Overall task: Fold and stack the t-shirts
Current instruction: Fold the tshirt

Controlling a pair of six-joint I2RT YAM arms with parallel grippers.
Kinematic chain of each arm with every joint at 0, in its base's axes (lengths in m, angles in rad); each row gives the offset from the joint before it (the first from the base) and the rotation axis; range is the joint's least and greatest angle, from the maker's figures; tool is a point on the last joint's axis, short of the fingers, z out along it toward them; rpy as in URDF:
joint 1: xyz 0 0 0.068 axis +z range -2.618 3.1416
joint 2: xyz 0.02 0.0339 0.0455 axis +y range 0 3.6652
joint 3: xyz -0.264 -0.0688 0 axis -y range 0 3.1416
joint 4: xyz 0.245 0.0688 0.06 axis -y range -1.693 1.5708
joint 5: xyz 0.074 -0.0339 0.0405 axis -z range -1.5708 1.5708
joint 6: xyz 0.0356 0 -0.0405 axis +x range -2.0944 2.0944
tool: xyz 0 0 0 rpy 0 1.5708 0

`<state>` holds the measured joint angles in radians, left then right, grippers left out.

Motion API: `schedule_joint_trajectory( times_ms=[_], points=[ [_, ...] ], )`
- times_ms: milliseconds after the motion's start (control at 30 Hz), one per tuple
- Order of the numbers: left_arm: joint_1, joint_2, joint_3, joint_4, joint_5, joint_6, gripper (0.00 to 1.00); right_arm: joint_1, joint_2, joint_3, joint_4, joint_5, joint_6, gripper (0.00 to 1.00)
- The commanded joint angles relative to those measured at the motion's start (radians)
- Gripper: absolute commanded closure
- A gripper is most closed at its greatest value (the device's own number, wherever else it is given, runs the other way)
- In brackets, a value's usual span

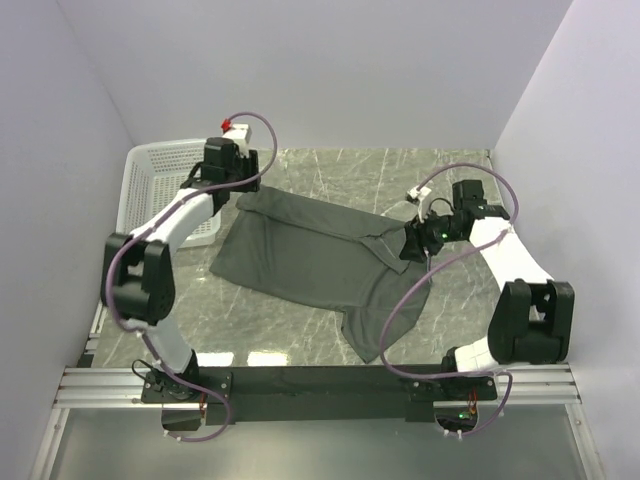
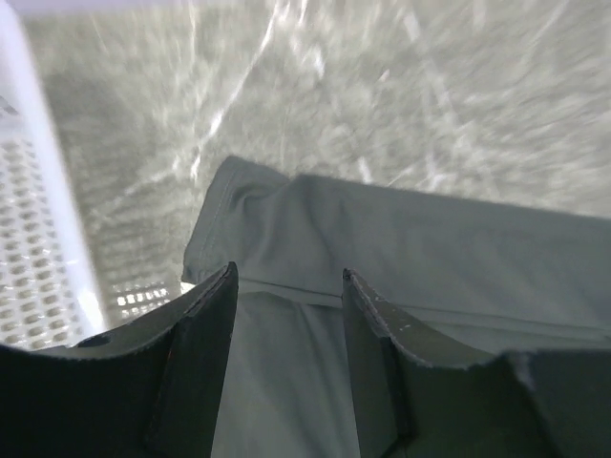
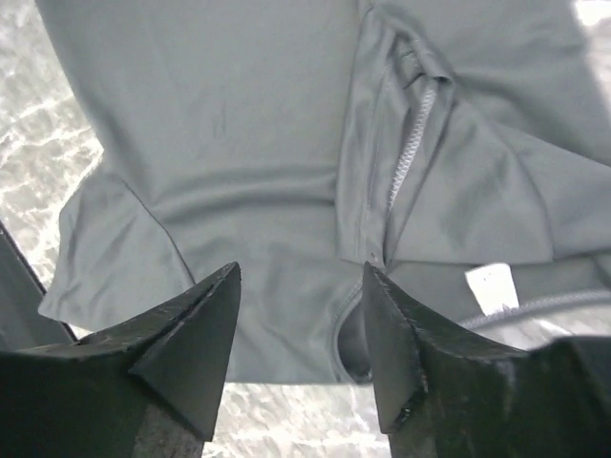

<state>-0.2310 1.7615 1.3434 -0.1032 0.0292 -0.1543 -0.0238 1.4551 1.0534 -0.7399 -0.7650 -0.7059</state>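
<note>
Desk (image 1: 330,170): marble-patterned surface that carries everything.

T-shirt (image 1: 310,255): lies mid-desk and mostly flat. Its long axis runs left to right, slightly tilted, with the hem toward the far left and the collar toward the right. One sleeve trails toward the near edge. The fabric is dark charcoal-grey, plain and lightly creased. The other sleeve cannot be made out.

Basket (image 1: 150,165): white mesh in the far-left corner, partly covered by the left arm.

Left gripper (image 2: 286,277): released, jaws apart over a hem corner. This view is blurred.

Right gripper (image 3: 301,272): released, jaws apart above the collar.

Zip (image 3: 412,153): short, at the collar.

Label (image 3: 494,286): white, beside the zip.
</note>
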Motion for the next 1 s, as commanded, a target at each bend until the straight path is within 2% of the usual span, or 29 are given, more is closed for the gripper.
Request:
schedule_joint_trajectory(
  times_ms=[0,100,167,333,500,600,733,967],
  points=[
    [0.002,-0.195,-0.021,0.054,0.041,-0.021,0.47,0.005,-0.098,0.028,0.045,0.088,0.064,0.39],
    [0.002,-0.289,-0.073,0.080,0.067,-0.022,0.45,0.012,-0.010,0.094,0.086,0.128,0.233,0.39],
    [0.002,-0.391,-0.139,0.094,0.072,-0.018,0.39,0.019,0.072,0.120,0.096,0.121,0.308,0.41],
    [0.002,-0.667,-0.372,0.123,-0.015,-0.008,0.17,0.119,0.221,0.186,0.094,0.196,0.339,0.41],
    [0.002,-0.920,-0.532,0.053,-0.025,0.022,0.08,0.143,0.347,0.319,0.074,0.222,0.359,0.40],
    [-0.001,-1.028,-0.624,0.037,-0.078,0.027,0.04,0.153,0.424,0.381,0.054,0.257,0.349,0.40],
    [-0.001,-1.088,-0.658,0.051,-0.117,0.003,0.02,0.165,0.497,0.430,0.037,0.280,0.345,0.40],
    [-0.001,-1.054,-0.645,0.039,-0.091,0.001,0.04,0.197,0.565,0.488,-0.001,0.267,0.332,0.41]
  ],
)
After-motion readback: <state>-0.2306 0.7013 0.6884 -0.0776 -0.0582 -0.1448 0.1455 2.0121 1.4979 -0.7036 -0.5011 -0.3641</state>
